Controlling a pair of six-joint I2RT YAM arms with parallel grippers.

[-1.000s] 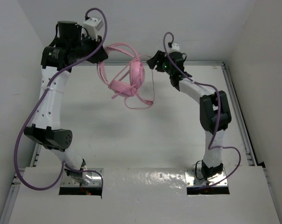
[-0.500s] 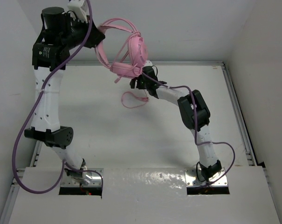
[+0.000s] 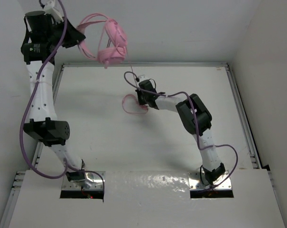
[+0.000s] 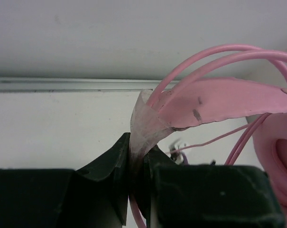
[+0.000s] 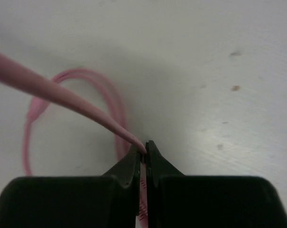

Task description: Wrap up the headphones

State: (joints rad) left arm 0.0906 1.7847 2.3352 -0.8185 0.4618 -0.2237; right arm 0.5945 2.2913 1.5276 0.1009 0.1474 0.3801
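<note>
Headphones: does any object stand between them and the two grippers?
Nothing visible does. The left gripper is shut on the headband of the headphones, held up off the table; the right gripper is shut on their cord.

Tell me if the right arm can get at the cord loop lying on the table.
Probably yes: the loop lies on bare table right beside the right gripper, nothing between, but that gripper is shut on the cord.

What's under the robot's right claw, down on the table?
A loose loop of pink cord lies on the white table below the right gripper, which pinches that cord. The spot straight beneath its fingers is covered.
</note>
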